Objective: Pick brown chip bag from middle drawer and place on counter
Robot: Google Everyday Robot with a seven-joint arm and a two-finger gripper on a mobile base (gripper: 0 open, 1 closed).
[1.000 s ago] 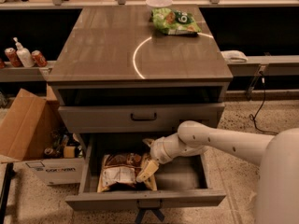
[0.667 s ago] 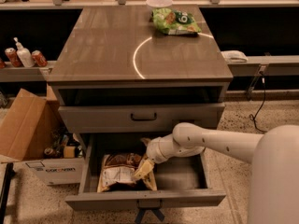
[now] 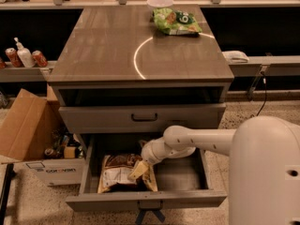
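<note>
At near edge, drawer (image 3: 187, 177): pulled open at the bottom of the cabinet. Small dark pull (image 3: 149, 204) on the front lip. Right half of the grey floor shows bare.
Bag (image 3: 115, 172): brown, crinkled, lying flat on the left half of the drawer floor with its white label panel up. It sits inside the walls and looks not yet lifted.
Claw (image 3: 137, 170): down in the drawer on the bag's right part, in contact with it or just above it. It is wide open, not clenched on the foil.
Arm (image 3: 201, 139): white, coming in from the right over the drawer's right side, wrist bent down and to the left.
Step in hand: the grasp, by my reading. The claw is at the bag, and the lift and the carry up are not begun.
Next move calls for: a sure hold on slippery, crushable foil. Then a rise straight up, clear of the drawer walls, and out forward before going higher, since the drawer face above is close.
Upper face (image 3: 93, 118): shut, black bow handle (image 3: 144, 117), directly above the open drawer's rear.
Bench (image 3: 103, 50): glossy grey-brown top with a curved white reflection. The near and middle parts offer set-down room.
Far end of bench: green bag (image 3: 176, 21), with a white bowl (image 3: 159, 3) just behind it.
</note>
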